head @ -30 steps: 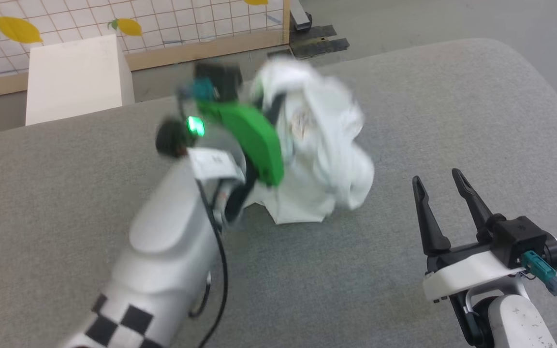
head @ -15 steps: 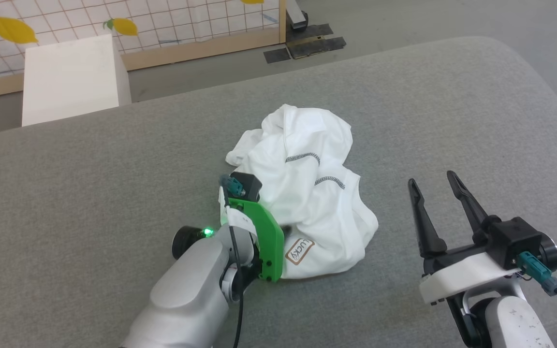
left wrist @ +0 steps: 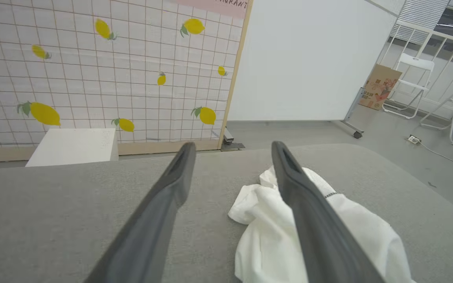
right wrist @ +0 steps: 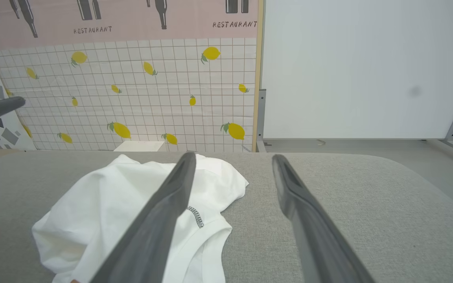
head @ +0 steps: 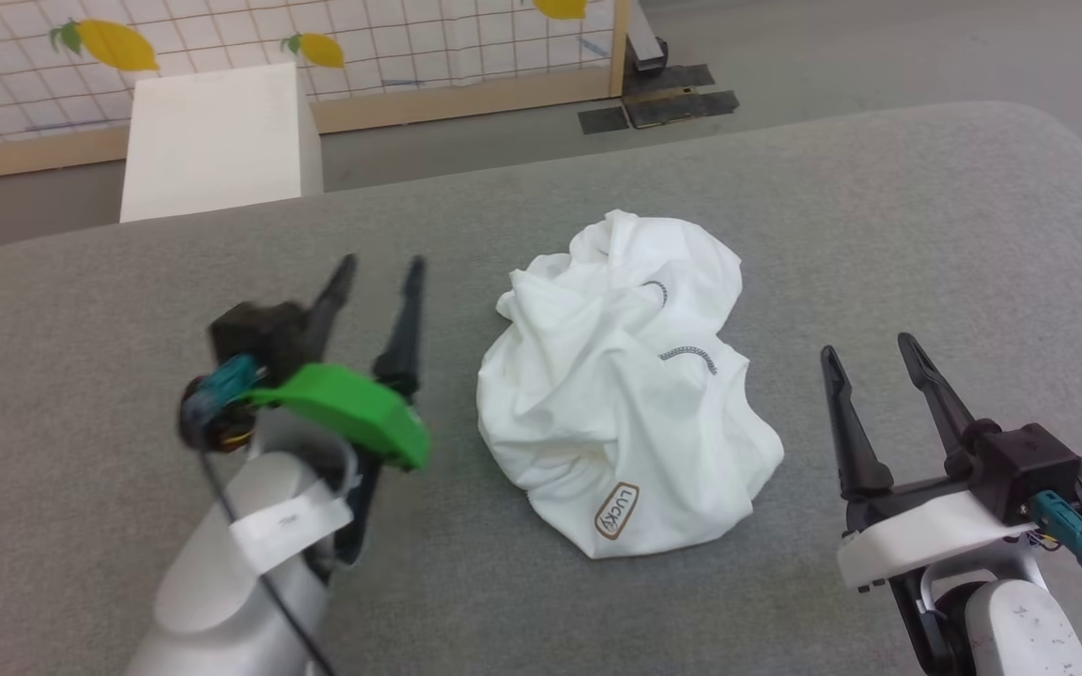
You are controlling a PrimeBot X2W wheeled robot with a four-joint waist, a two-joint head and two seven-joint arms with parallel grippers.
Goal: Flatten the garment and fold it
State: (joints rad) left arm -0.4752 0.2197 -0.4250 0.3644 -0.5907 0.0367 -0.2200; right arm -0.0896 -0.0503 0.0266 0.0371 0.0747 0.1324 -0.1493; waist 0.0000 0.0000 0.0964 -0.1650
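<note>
The garment (head: pixel 621 404) lies crumpled in a heap on the grey padded surface (head: pixel 926 235), white with dark stitched seams and a brown "LUCKY" patch at its near edge. My left gripper (head: pixel 379 270) stands open to the left of the heap, apart from it, with nothing between its fingers. In the left wrist view the garment (left wrist: pixel 266 236) lies behind the right finger. My right gripper (head: pixel 865 349) is open to the right of the heap, not touching it. From the right wrist the garment (right wrist: pixel 104 212) spreads at lower left.
A white box (head: pixel 217 141) stands on the floor beyond the surface's far edge, before a lemon-patterned partition (head: pixel 222 38). A white board (left wrist: pixel 309 59) and folding chairs (left wrist: pixel 411 84) stand further back. Bare grey surface lies all round the heap.
My left gripper has let go of the garment, opened, and drawn back to the left of it. The garment dropped from a lifted bundle into a heap. The head camera has shifted slightly.
</note>
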